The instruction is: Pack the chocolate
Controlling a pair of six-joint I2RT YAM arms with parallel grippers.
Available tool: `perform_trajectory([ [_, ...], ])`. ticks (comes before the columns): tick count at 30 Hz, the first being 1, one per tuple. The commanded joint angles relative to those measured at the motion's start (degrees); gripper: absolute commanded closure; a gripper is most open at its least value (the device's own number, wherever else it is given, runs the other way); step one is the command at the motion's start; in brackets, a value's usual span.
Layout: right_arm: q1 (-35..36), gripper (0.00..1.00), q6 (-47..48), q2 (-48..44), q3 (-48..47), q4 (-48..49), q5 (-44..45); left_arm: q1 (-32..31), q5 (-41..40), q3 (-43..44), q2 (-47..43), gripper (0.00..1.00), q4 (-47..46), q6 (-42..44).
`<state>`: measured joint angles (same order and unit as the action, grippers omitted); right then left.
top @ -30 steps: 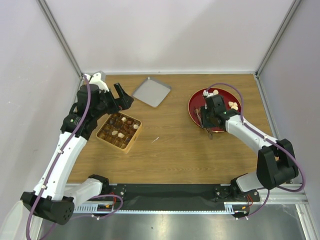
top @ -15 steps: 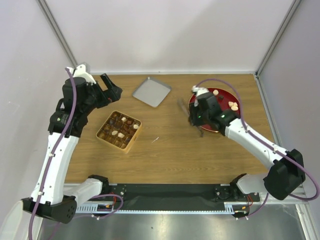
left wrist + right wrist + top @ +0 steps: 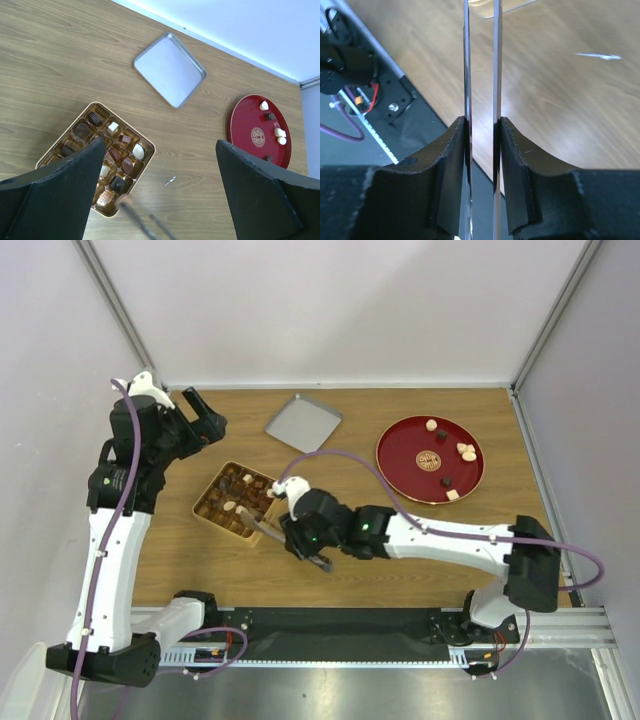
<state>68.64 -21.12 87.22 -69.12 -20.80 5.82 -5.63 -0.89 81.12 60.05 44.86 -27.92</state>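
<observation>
The box [image 3: 212, 486] looks mostly filled with chocolate [image 3: 240, 490]. A few pieces wait on the red plate [image 3: 405, 465], well apart across the counter [image 3: 400, 575]. The right pincer [image 3: 482, 134] — narrow, clamped on the tongs [image 3: 258, 527] — reaches the box, while the left pincer [image 3: 208, 412] hangs wide and empty.

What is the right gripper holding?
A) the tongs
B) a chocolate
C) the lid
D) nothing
A: in the wrist view the right gripper pinches the two thin metal blades of the tongs, which point toward the box in the top view.
</observation>
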Motion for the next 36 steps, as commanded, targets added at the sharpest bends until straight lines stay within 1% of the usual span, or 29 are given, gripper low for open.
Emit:
perform_trajectory([
  [1, 2.80, 0.65, -0.59, 3.21, -4.87, 3.84, 2.44, 0.62, 0.45, 1.85, -1.43, 0.00, 0.31, 1.20],
  [3, 3.34, 0.65, -0.41, 5.06, -5.49, 3.48, 2.88, 0.62, 0.45, 1.50, -1.78, 0.00, 0.23, 1.38],
  [5, 3.52, 0.65, -0.50, 5.68, -5.50, 4.18, 1.83, 0.62, 0.45, 1.15, -2.04, 0.00, -0.12, 1.55],
  [6, 3.52, 0.65, -0.58, 6.29, -5.50, 4.53, 1.82, 0.62, 1.75, 0.88, -2.22, 0.00, -0.13, 1.56],
  [11, 3.78, 0.64, -1.11, 7.79, -5.33, 3.48, 2.52, 0.71, 1.94, 0.79, -2.13, 0.00, -0.21, 1.82],
  [22, 3.87, 0.55, -0.58, 8.23, -6.19, 3.75, 1.47, 0.71, 2.38, 0.44, -2.31, 0.00, -0.39, 1.73],
  [27, 3.78, 0.55, 1.52, 6.30, -8.30, 3.05, 4.19, 0.71, 2.55, 0.44, -2.57, 0.00, -0.48, 1.82],
  [31, 2.38, 0.56, 2.23, 3.67, -10.50, 1.03, 6.04, 0.71, 3.43, 0.09, -2.57, 0.00, -0.74, 1.82],
  [34, -0.17, 0.57, 1.88, -0.55, -9.81, -1.61, 8.23, 0.71, 5.71, -1.57, -3.27, 0.00, -2.66, 1.56],
  [36, -3.59, 0.57, 1.61, -4.58, -8.14, -3.89, 8.94, 0.71, 8.00, -3.86, -3.54, 0.00, -3.72, 1.82],
])
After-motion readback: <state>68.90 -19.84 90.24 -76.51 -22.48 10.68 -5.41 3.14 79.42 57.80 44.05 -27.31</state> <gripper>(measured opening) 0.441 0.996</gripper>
